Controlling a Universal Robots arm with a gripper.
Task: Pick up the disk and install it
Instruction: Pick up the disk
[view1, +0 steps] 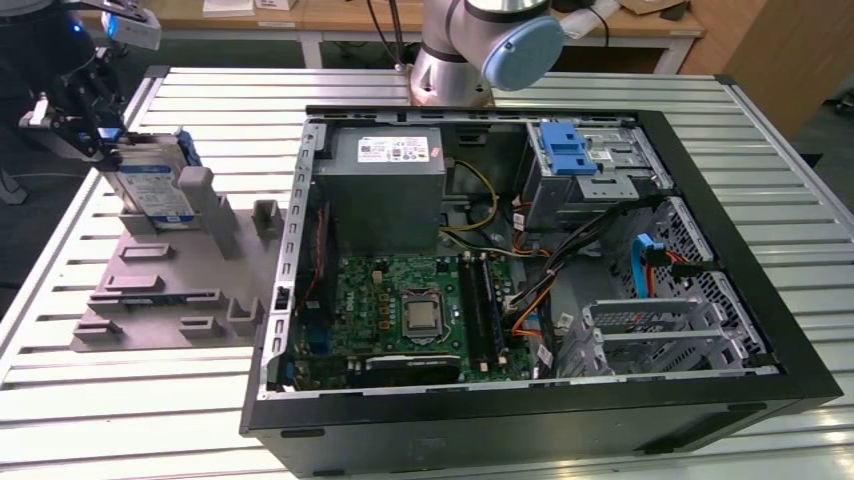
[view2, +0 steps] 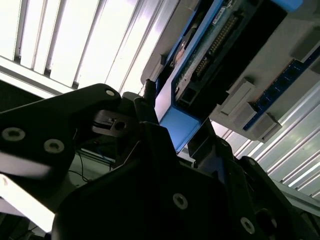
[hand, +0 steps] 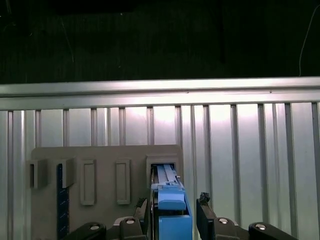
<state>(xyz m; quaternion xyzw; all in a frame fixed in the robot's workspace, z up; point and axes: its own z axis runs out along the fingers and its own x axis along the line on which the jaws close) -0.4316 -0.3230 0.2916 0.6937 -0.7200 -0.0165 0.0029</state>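
Exterior view: a slatted metal bench (view1: 134, 420) carries an open black computer case (view1: 534, 425), its boards and cables exposed. On the exterior view's left, just beside the case, lies a grey holder plate (view1: 147, 300) with raised slots. The disk (view1: 150, 188), silver with a blue bracket, stands upright on edge in a slot at the plate's end farther from the camera. The tool (view1: 87, 125) is at the disk's upper end. In the first wrist view its dark fingers (hand: 204, 202) sit parted on either side of the blue bracket, with a slim gap showing on one side, so they are not clamped on it.
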